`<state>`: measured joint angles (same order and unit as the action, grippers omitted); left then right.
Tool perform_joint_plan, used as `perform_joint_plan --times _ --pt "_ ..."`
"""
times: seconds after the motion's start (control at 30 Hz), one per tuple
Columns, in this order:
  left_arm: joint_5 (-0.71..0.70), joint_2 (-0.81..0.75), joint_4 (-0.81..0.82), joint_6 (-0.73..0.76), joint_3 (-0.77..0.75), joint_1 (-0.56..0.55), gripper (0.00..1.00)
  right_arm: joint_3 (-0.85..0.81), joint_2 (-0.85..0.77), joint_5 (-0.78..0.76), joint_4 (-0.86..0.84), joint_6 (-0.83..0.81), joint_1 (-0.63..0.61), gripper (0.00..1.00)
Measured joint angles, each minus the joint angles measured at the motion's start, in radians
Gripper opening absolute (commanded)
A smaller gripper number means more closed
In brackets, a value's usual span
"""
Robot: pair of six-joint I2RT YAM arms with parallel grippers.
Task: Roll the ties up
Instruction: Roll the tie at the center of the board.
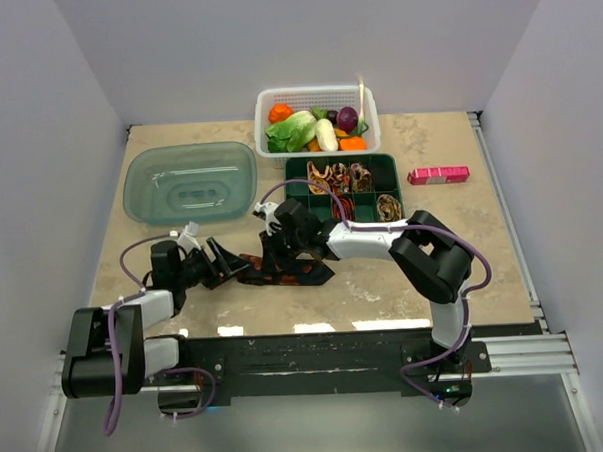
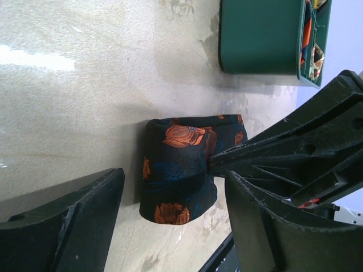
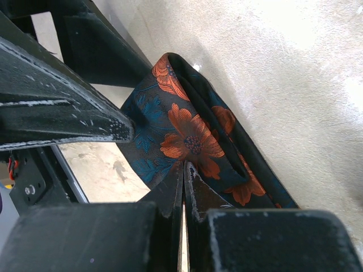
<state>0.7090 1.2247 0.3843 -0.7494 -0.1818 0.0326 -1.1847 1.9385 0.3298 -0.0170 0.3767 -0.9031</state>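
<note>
Black fabric patterned with orange-red flowers is lying near the front middle of the desk (image 1: 434, 270). This black tie (image 1: 289, 274) is sitting partly coiled, with its folds standing on edge in a loose loop while a flatter length is trailing off toward the robot's right. The right tool (image 3: 183, 170) is reaching in from the right and pinching the tie's layers. Its two fingers are pressing together, with only a hairline slit showing between them in the right wrist view. The left tool (image 2: 173, 190) is hovering with its fingers spread wide, one on each side of the coil. One finger is standing clear of the cloth and the other is sitting just beside it, though the left wrist view is not showing whether that one is touching. Behind the tie, a green tray (image 1: 387, 172) with compartments is holding several rolled ties (image 1: 331, 175) in tan, brown and orange. A white basket (image 1: 316, 90) of toy vegetables is standing just behind the tray. A clear bluish tub (image 1: 189, 181) is lying at the back left, and a pink box (image 1: 438, 175) is resting to the right of the tray.
</note>
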Motion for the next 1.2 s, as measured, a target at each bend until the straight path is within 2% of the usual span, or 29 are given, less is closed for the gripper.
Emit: perform_joint_plan --times 0.1,0.33,0.5,0.57,0.8,0.83,1.07,1.2 --pt "0.027 0.040 0.063 -0.003 0.009 -0.004 0.73 0.000 0.000 -0.001 0.000 0.000 0.000 0.00" --pt "0.054 0.132 0.168 -0.005 0.009 -0.074 0.60 0.000 0.000 -0.003 0.000 0.000 0.000 0.00" --pt "0.046 0.158 0.206 -0.019 0.013 -0.080 0.54 0.000 0.000 -0.005 0.000 0.000 0.000 0.00" --pt "0.041 0.158 0.211 -0.022 0.017 -0.080 0.49 0.000 0.000 -0.005 0.000 0.000 0.000 0.00" --pt "0.037 0.149 0.211 -0.031 0.017 -0.082 0.20 -0.001 0.005 -0.006 -0.006 0.001 0.000 0.00" --pt "0.036 0.148 0.211 -0.032 0.017 -0.082 0.18 -0.002 0.005 -0.006 -0.006 0.000 0.000 0.00" --pt "0.018 0.118 0.146 -0.014 0.002 -0.091 0.14 -0.008 0.005 -0.006 0.002 0.000 0.000 0.00" --pt "-0.039 0.070 -0.037 0.051 -0.076 -0.121 0.14 -0.014 0.005 -0.017 0.006 0.000 0.000 0.00"
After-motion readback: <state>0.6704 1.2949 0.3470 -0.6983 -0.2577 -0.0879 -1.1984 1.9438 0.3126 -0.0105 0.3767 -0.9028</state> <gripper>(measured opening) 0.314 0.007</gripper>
